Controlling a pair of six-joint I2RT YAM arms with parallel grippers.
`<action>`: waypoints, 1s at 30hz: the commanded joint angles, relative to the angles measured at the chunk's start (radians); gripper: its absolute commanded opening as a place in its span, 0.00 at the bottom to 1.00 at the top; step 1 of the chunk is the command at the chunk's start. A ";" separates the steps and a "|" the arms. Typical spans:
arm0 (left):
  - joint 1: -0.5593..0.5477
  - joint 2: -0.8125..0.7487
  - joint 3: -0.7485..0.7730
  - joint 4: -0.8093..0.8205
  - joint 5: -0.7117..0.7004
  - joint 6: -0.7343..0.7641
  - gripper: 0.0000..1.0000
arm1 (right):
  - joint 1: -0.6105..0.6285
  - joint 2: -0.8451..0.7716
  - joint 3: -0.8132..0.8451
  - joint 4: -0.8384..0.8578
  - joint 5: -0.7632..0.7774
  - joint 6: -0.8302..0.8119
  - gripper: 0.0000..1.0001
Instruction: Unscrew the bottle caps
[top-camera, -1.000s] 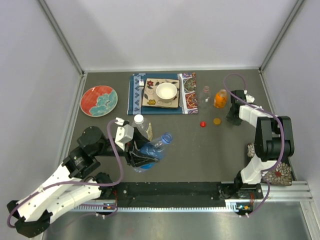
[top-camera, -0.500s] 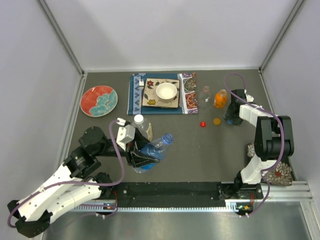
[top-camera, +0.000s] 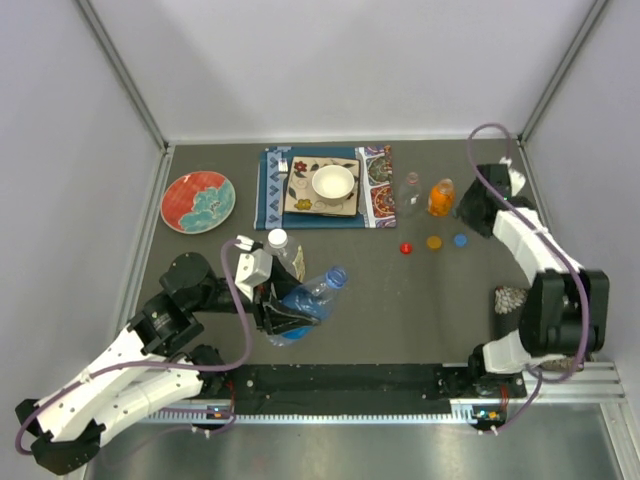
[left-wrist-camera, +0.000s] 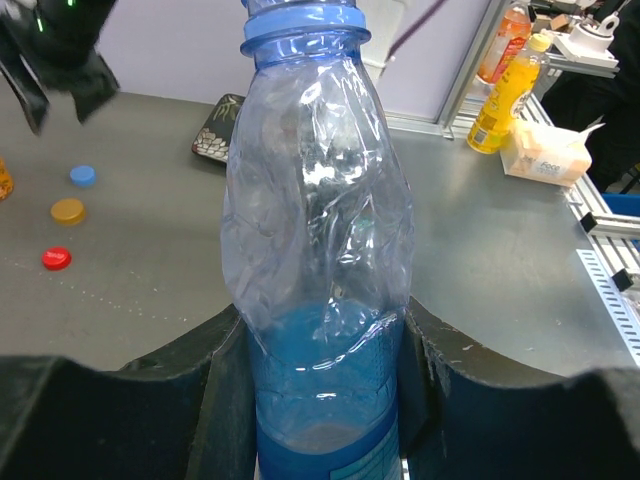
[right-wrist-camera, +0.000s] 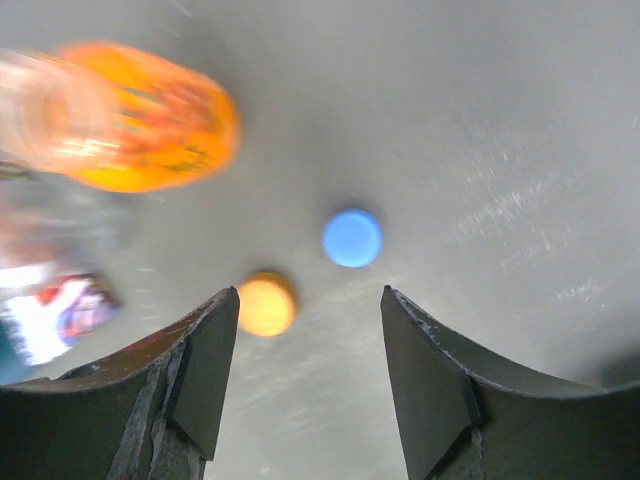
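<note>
My left gripper (top-camera: 288, 312) is shut on the blue-tinted bottle (top-camera: 308, 296), low on its body (left-wrist-camera: 320, 250). The bottle's neck (left-wrist-camera: 300, 18) is open, with no cap on it. The wide clear bottle (top-camera: 284, 250) with its white cap (top-camera: 277, 237) stands just behind it. The red cap (top-camera: 405, 248), orange cap (top-camera: 434, 242) and blue cap (top-camera: 460, 240) lie in a row on the table. The orange bottle (top-camera: 440, 197) and slim clear bottle (top-camera: 409, 192) stand capless behind them. My right gripper (top-camera: 472, 213) is open and empty above the blue cap (right-wrist-camera: 351, 238) and orange cap (right-wrist-camera: 266, 304).
A white bowl (top-camera: 333, 183) sits on a patterned mat (top-camera: 375, 190) at the back. A red plate (top-camera: 198, 200) lies at the back left. A small patterned pad (top-camera: 510, 298) lies near the right arm's base. Grey walls close the table on three sides.
My right gripper has risen and drawn back to the right, leaving the blue cap uncovered on the table beside the orange cap. The left gripper and its bottle have not moved.
</note>
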 joint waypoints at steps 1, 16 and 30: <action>0.005 0.021 0.005 0.063 -0.003 0.000 0.44 | 0.008 -0.250 0.166 -0.059 -0.034 0.035 0.60; 0.002 0.213 0.079 0.089 -0.026 0.025 0.45 | 0.406 -0.701 0.162 0.314 -0.886 0.046 0.99; -0.007 0.323 0.167 0.090 -0.054 0.032 0.45 | 0.758 -0.675 0.143 0.113 -0.663 -0.133 0.99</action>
